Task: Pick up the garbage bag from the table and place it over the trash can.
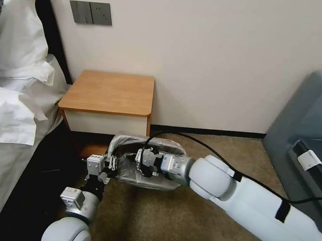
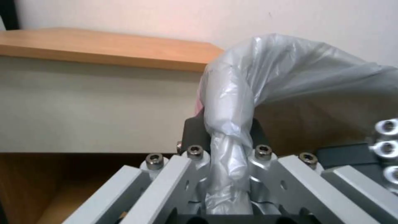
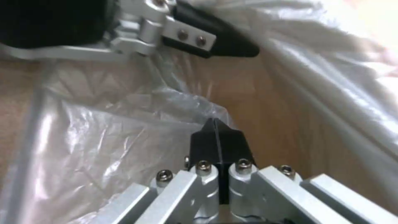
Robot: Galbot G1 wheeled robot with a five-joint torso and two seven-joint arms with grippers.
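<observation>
Both arms reach low over the carpet point(image 1: 163, 223). Left end effector point(image 1: 110, 166) clamps a bunched strip of bag point(image 1: 132, 160); its wrist view shows plastic point(image 2: 232, 124) squeezed between the fingers. Right end effector point(image 1: 141, 161) is pinched shut on film point(image 3: 124, 133). Bag spreads to the right of both, hiding the bin, just before the bare desk point(image 1: 111, 92); bed point(image 1: 7, 116) left.

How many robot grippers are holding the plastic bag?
2. The left gripper pinches a bunched part of the garbage bag at its left side, in front of the table. The right gripper has its jaws closed inside the bag's opening, near the left gripper.
</observation>
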